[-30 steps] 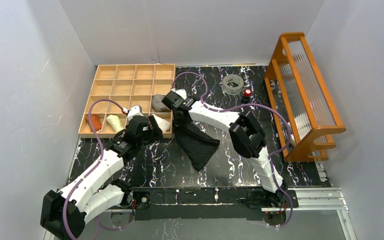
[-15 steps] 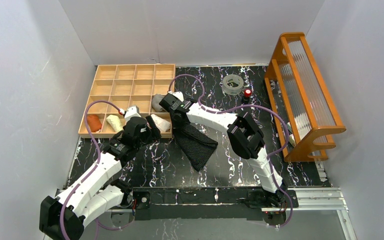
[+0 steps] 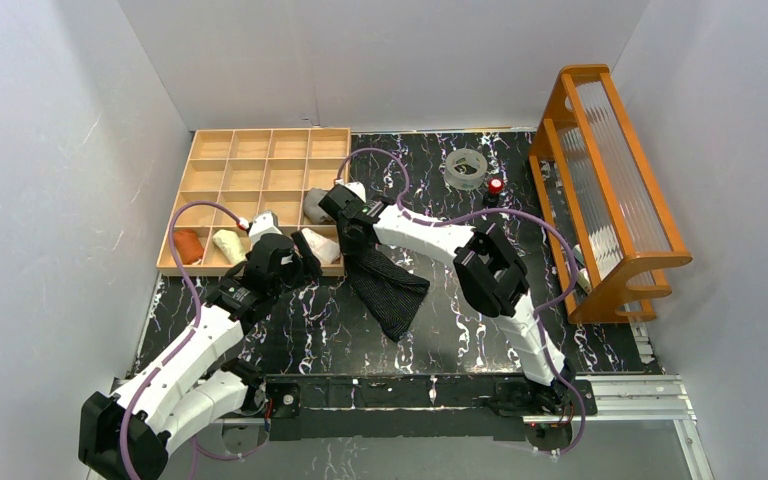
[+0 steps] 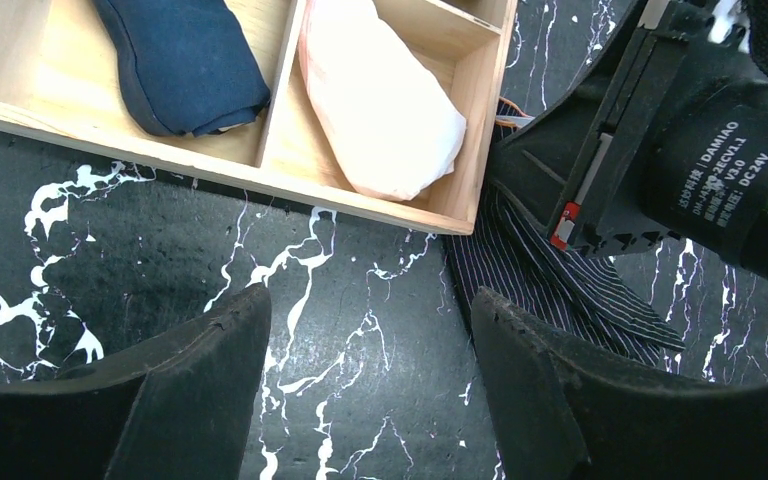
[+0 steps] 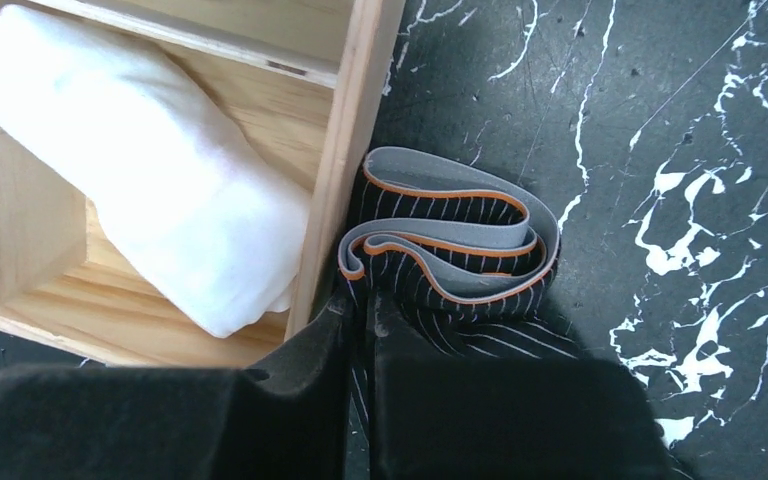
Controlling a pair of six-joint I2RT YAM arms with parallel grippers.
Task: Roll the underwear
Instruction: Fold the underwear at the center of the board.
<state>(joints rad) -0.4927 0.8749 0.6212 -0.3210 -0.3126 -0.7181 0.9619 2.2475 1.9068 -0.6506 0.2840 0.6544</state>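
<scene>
- The black striped underwear lies on the table, just beside the near right corner of the wooden tray. Its grey waistband is bunched into loose folds against the tray's wall.
- The right end effector is pinched tight on the striped cloth just below the waistband, with no gap between its fingers.
- The left end effector hovers wide open over bare table by the tray's near edge and holds nothing.
- Done, by the look of it: a white roll and a dark blue roll sit in neighbouring tray compartments, and a grey bundle sits in another.
- Left to do: most of the striped garment fans out flat toward the arm bases. It appears barely begun, so the rolling itself is probably all ahead.
</scene>
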